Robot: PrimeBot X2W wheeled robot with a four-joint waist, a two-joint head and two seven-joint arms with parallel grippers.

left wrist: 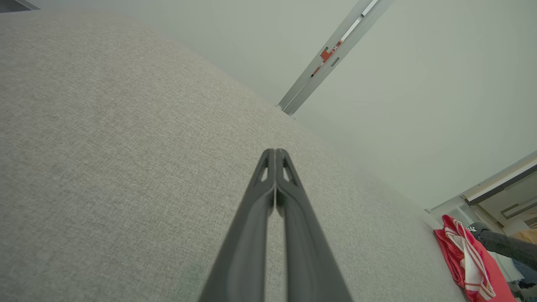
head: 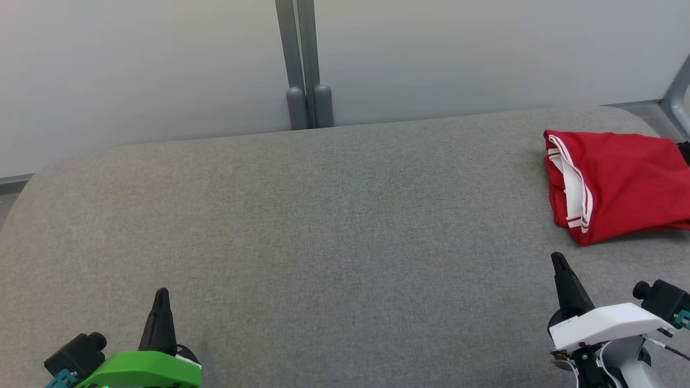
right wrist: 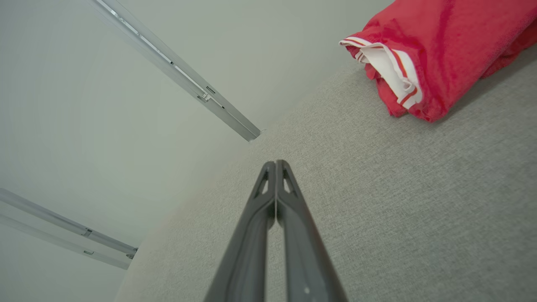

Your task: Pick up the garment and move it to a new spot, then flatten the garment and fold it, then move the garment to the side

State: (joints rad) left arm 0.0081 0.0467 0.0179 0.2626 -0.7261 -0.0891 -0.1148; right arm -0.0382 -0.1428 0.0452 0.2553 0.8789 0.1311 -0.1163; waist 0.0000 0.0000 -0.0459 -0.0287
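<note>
While my two arms hang over the near edge of the grey fabric-covered desk (head: 334, 226), neither of them has hold of anything. My left gripper (head: 161, 295), on its green wrist, sits above the desk's near left corner. Its two dark fingers are pressed together from the middle to the tips, with nothing between them. My right gripper (head: 558, 261), on its white wrist, sits above the desk's near right corner. It is closed just as tightly and is just as empty, with its tips pointing towards the desk's far edge.

The garment (head: 625, 183) lies at the desk's far right, close to the rounded corner there and well apart from both grippers. It rests on the fabric as a folded red bundle. A white sleeve edge with red stripes is tucked along the side that faces the desk's middle. I cannot see any lettering on the upturned face. Behind the desk's far edge a grey double post (head: 308, 102) stands against pale wall panels.
</note>
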